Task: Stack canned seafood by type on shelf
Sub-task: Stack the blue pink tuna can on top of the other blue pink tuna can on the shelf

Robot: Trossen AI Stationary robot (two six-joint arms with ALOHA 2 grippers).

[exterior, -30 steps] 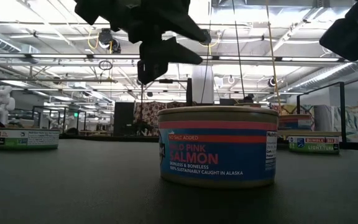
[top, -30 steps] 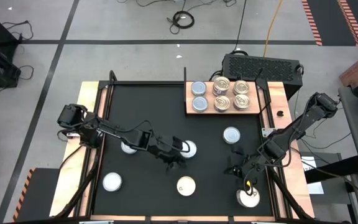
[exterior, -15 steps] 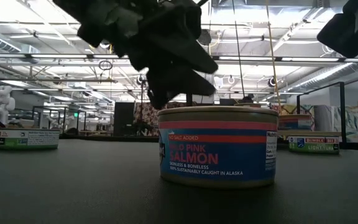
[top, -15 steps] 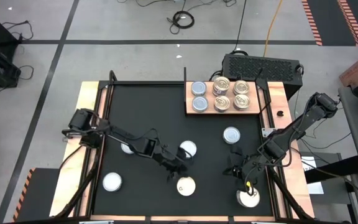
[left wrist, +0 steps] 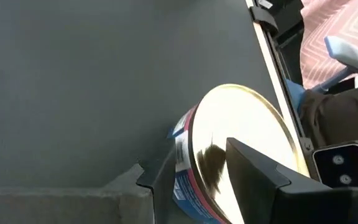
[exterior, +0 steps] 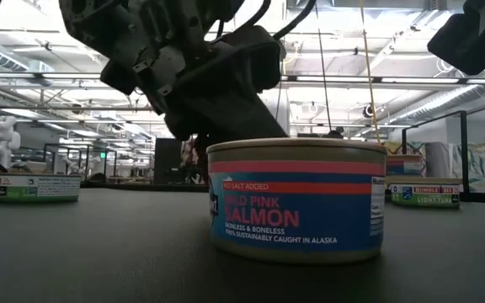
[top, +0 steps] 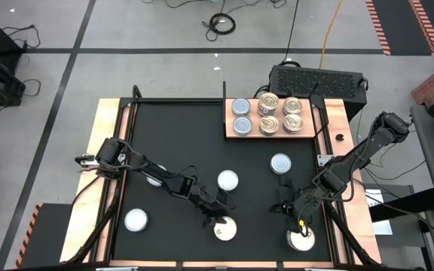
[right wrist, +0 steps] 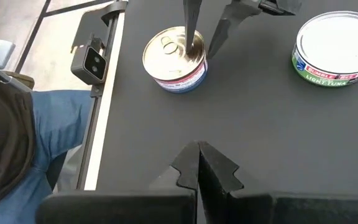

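Swinging down from the mid-desk tin, the left tool [top: 218, 220] now has one finger over the lid and the other beside the salmon can [top: 225, 228] near the desk's [top: 172, 128] front edge, fingers parted (not yet gripping), so it should settle lower, centre, then close squarely before lifting toward the shelf [top: 310, 132].

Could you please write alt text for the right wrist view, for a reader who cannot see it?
The left gripper is at the edge of a gold-topped salmon can on the black mat, fingers open, one over the lid and the other beside the can. A green-labelled tuna can stands apart, and the right gripper is shut in the foreground.
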